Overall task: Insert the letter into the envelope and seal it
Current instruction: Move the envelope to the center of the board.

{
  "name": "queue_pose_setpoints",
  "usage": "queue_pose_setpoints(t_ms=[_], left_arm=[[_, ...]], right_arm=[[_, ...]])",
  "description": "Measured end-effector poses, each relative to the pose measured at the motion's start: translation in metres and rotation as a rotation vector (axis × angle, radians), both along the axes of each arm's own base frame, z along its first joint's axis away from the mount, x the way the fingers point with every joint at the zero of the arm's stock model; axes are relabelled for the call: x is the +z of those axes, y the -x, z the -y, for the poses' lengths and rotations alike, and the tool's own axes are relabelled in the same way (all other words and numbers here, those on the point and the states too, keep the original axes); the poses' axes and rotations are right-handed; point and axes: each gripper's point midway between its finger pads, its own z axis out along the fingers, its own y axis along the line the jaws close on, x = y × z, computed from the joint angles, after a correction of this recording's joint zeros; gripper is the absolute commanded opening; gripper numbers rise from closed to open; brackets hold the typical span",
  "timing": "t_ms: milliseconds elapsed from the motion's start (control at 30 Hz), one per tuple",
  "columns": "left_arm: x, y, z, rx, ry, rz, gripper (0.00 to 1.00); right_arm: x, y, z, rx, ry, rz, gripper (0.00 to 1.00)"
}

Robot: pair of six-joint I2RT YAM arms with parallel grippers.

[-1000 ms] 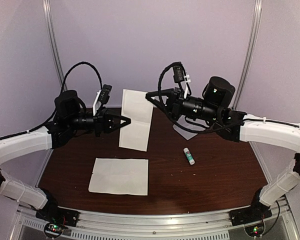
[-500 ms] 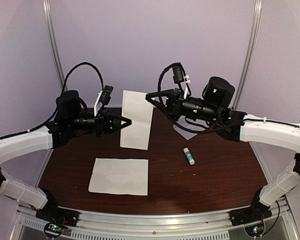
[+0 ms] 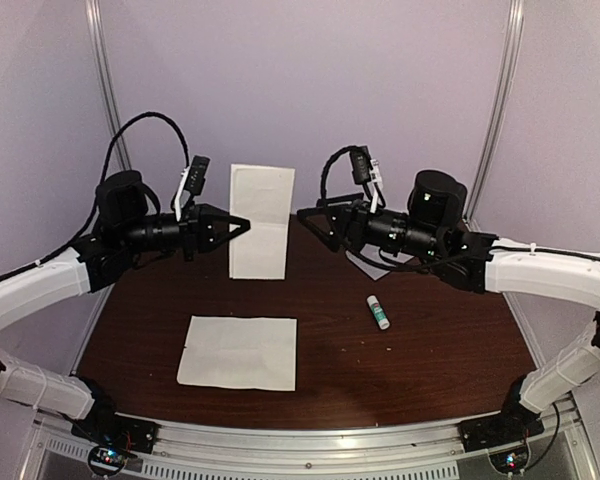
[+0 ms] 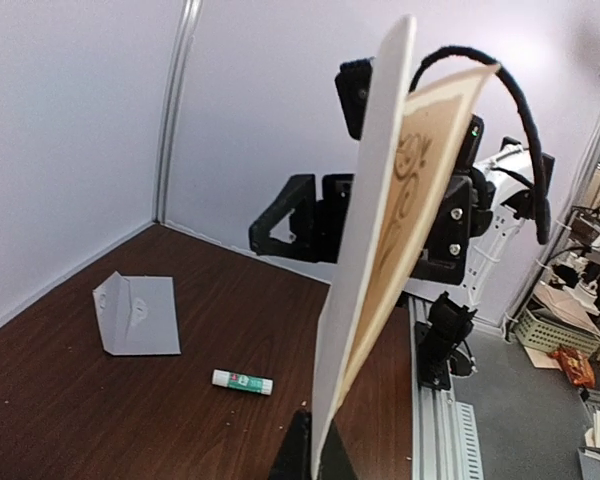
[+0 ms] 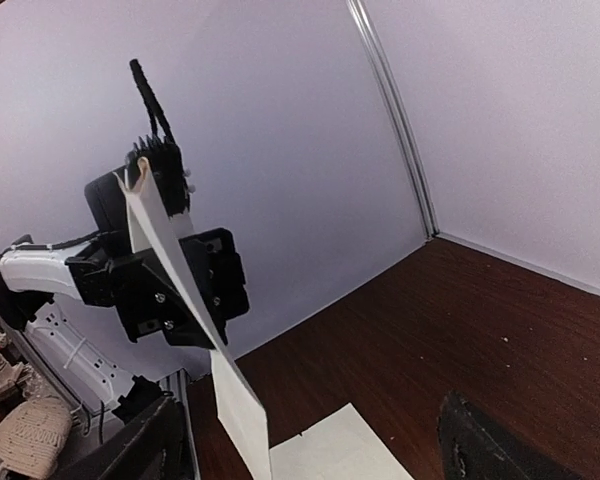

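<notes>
White folded paper letter (image 3: 259,220) stands upright in the air over the far middle of the dark wooden table (image 3: 430,340), its left edge clenched in the left gripper (image 3: 242,224). The right gripper (image 3: 315,226) gapes just beside the letter, not touching it. A pale grey paper envelope (image 4: 138,315) lies flat toward the far right edge.

The left arm (image 3: 40,285) and right arm (image 3: 550,270), white with black wrists, reach inward at mid-height. The left gripper (image 3: 238,224) is pinched shut on the letter's (image 3: 260,215) edge. The right gripper (image 3: 316,226) faces it, jaws spread wide.
</notes>
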Motion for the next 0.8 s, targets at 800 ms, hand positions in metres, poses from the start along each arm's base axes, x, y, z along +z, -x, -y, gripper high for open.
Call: queue_pose_setpoints(t_ms=[800], left_arm=[[-0.014, -0.108, -0.128, 0.656, -0.126, -0.069, 0.0]], right_arm=[[-0.214, -0.189, 0.158, -0.751, 0.513, -0.438, 0.96]])
